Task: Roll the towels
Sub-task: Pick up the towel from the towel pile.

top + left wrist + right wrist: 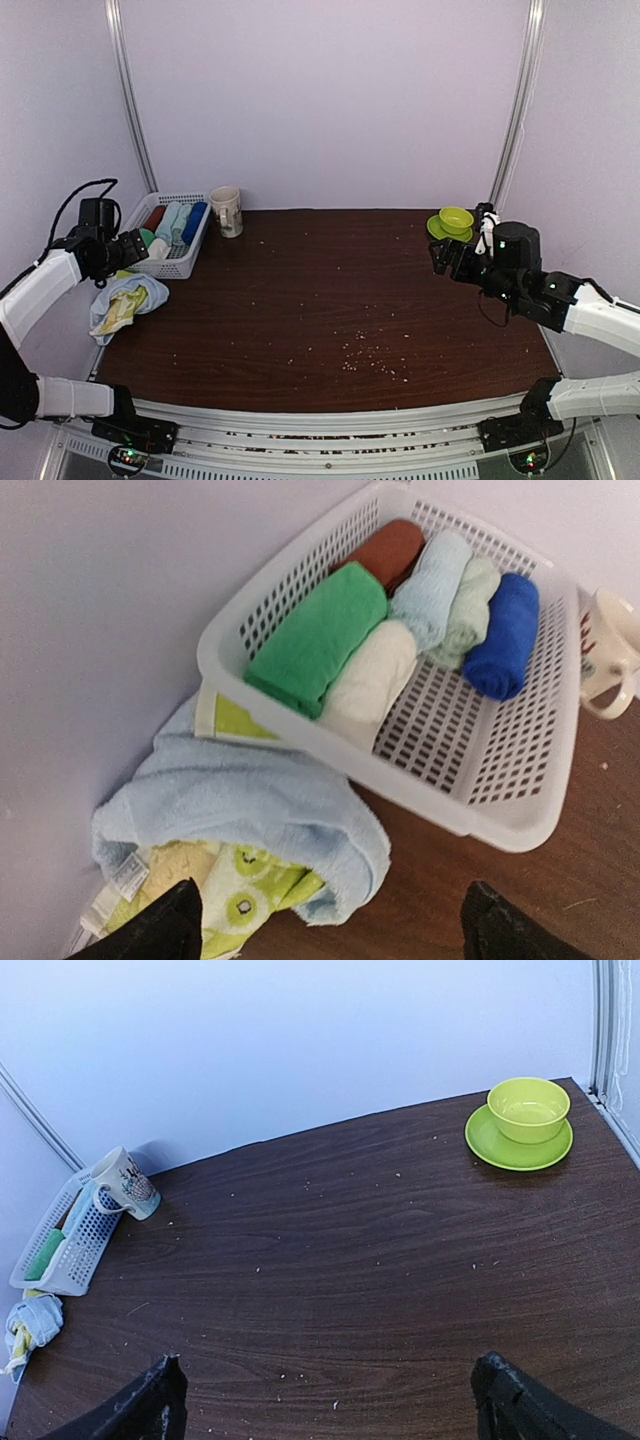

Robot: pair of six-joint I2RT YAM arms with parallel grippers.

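Note:
Two towels lie crumpled in a heap at the table's left edge, just in front of the basket. The pale blue towel [145, 291] [250, 800] is draped over the yellow-green towel with white print [122, 310] [235, 895]. My left gripper [133, 248] [330, 925] hovers above the heap, open, its fingers wide apart with nothing between them. My right gripper [445, 256] [330, 1400] hangs open over bare table at the right, far from the towels. In the right wrist view the towel heap [30, 1322] shows small at the far left.
A white slatted basket [185, 262] [300, 725] at the back left holds several rolled towels. A printed mug [227, 211] [610, 655] [125, 1182] stands beside it. A green bowl on a saucer [456, 220] [528, 1110] sits at the back right. Crumbs dot the dark wooden table [330, 300].

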